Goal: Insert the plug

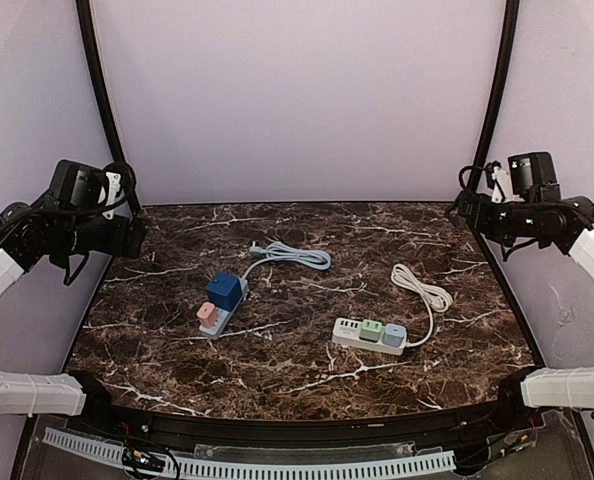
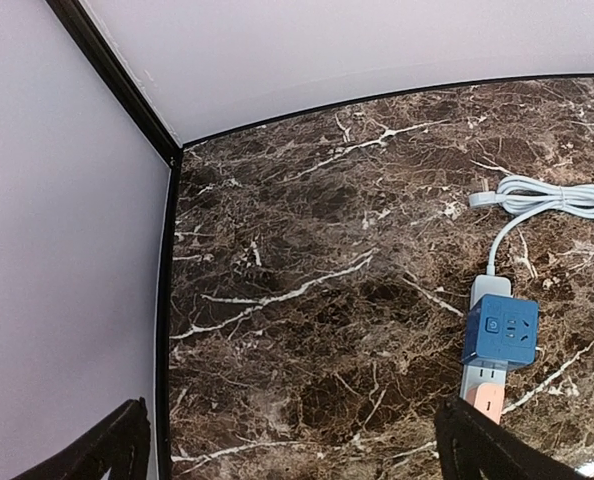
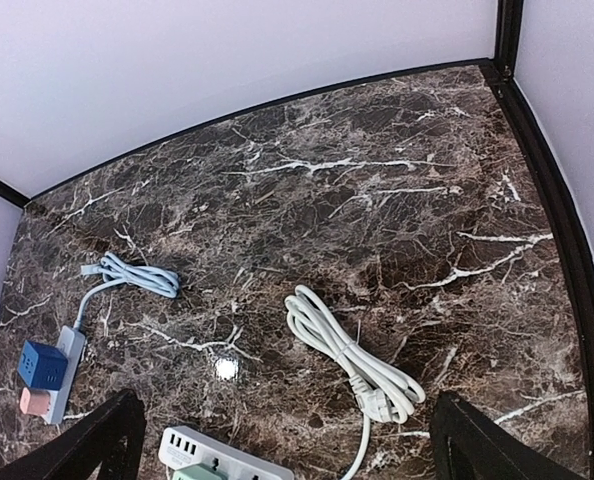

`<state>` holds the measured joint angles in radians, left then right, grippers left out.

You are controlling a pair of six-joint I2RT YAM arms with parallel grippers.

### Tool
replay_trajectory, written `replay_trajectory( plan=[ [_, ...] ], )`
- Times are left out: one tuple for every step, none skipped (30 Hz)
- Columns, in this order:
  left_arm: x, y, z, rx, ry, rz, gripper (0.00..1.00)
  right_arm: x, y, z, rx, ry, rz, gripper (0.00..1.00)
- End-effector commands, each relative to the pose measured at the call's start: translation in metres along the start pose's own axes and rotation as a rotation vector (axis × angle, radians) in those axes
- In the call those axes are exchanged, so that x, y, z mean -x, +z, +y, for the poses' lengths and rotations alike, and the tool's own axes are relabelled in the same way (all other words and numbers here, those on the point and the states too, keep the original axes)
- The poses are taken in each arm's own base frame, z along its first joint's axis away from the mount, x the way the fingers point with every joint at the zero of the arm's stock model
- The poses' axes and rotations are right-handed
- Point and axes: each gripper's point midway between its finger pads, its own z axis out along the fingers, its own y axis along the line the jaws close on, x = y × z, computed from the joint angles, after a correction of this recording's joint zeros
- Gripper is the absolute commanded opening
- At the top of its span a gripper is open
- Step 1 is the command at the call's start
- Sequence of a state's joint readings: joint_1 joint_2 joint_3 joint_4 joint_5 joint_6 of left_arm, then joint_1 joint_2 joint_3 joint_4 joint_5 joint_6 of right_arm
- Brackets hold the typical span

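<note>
Dark marble counter [image 1: 307, 385] holds a white power strip [image 1: 369, 334] right of centre. Its white plug [image 3: 377, 402] lies loose nearby, cord [image 1: 422, 285] coiled. The left claw [image 2: 292, 402] and right claw [image 3: 287, 397] hang spread and empty at the sides.

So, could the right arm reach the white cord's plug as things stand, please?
Probably yes: the right gripper is open, and the white plug lies uncovered on the table's right side, with nothing between them.
</note>
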<state>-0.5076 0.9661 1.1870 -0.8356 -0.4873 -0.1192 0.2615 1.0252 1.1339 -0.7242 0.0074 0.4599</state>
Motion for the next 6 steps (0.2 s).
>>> replay_trajectory(
  plan=[
    [0.0032,-0.0011,0.0024,0.002,-0.004,-0.03,0.99,0.0076,-0.0001,-0.0017,-0.005,0.032,-0.048,0.99],
    [0.0032,-0.0008,0.0022,0.002,-0.006,-0.029,0.99,0.0074,0.0006,-0.0008,0.001,0.028,-0.048,0.99],
    [0.0028,-0.0009,0.002,0.0,-0.011,-0.028,0.99,0.0087,0.0002,-0.0006,0.001,0.028,-0.052,0.99],
    [0.003,-0.0013,0.0022,0.0,-0.016,-0.03,0.99,0.0095,0.0,-0.0007,-0.001,0.025,-0.055,0.99],
    [0.0026,-0.0013,0.002,-0.002,-0.024,-0.028,0.99,0.0104,-0.0008,-0.0003,0.0,0.019,-0.058,0.99],
    [0.0022,-0.0015,0.0016,-0.005,-0.028,-0.028,0.99,0.0116,-0.0019,-0.0003,-0.001,0.011,-0.063,0.99]
  ],
)
